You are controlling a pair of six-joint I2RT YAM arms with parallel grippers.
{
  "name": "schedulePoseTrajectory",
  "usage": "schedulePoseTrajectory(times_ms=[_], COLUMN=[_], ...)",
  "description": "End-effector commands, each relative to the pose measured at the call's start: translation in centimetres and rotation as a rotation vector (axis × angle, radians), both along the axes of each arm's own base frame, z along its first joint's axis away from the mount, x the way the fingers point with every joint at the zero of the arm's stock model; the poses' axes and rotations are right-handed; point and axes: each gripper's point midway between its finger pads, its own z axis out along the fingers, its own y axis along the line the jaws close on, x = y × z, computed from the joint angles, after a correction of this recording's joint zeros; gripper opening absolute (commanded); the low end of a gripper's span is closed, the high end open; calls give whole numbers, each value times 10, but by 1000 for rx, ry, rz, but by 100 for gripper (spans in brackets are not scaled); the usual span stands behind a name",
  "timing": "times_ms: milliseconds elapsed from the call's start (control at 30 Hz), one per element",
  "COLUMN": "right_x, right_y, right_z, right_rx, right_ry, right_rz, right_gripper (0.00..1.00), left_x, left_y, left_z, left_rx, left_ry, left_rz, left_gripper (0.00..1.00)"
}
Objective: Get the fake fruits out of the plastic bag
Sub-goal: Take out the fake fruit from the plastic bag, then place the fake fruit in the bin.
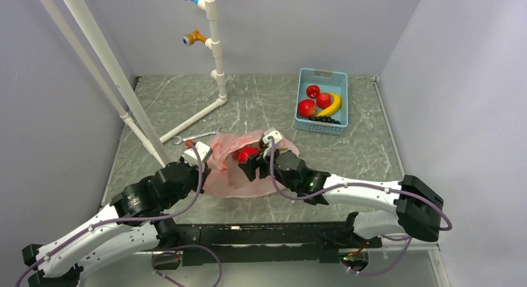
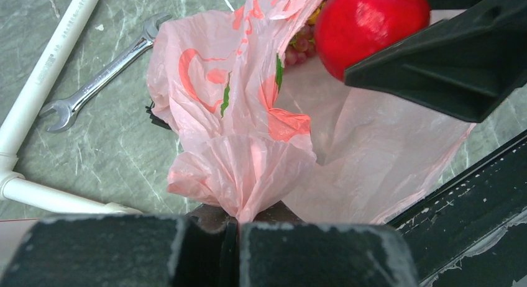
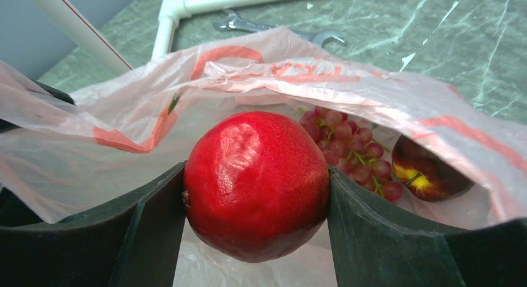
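Observation:
The pink plastic bag (image 1: 227, 166) lies at the table's middle. My left gripper (image 1: 200, 158) is shut on a bunched edge of the bag (image 2: 239, 175) at its left side. My right gripper (image 1: 250, 164) is shut on a glossy red round fruit (image 3: 256, 184) at the bag's mouth; the fruit also shows in the top view (image 1: 247, 154) and the left wrist view (image 2: 366, 23). Inside the bag lie a bunch of reddish grapes (image 3: 357, 150) and a darker red-brown fruit (image 3: 426, 172).
A blue basket (image 1: 321, 100) at the back right holds red round fruits, a yellow banana and black grapes. A wrench (image 1: 192, 136) lies just behind the bag. A white pipe frame (image 1: 192, 116) stands at the back left.

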Motion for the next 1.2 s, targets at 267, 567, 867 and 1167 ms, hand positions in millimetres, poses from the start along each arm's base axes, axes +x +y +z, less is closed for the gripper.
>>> schedulePoseTrajectory(times_ms=[267, 567, 867, 1167], right_x=[-3, 32, 121, 214], right_y=[-27, -74, -178, -256], right_z=[115, 174, 169, 79], right_rx=[163, 167, 135, 31], right_ry=[-145, -262, -224, 0], right_rz=[-15, -210, -725, -1030], right_gripper=[0, 0, 0, 0], left_x=[3, 3, 4, 4], left_y=[-1, 0, 1, 1], left_z=[5, 4, 2, 2], left_rx=[-11, -3, 5, 6], left_ry=[-15, -9, -5, -6], left_rz=[5, 15, 19, 19], left_gripper=[0, 0, 0, 0])
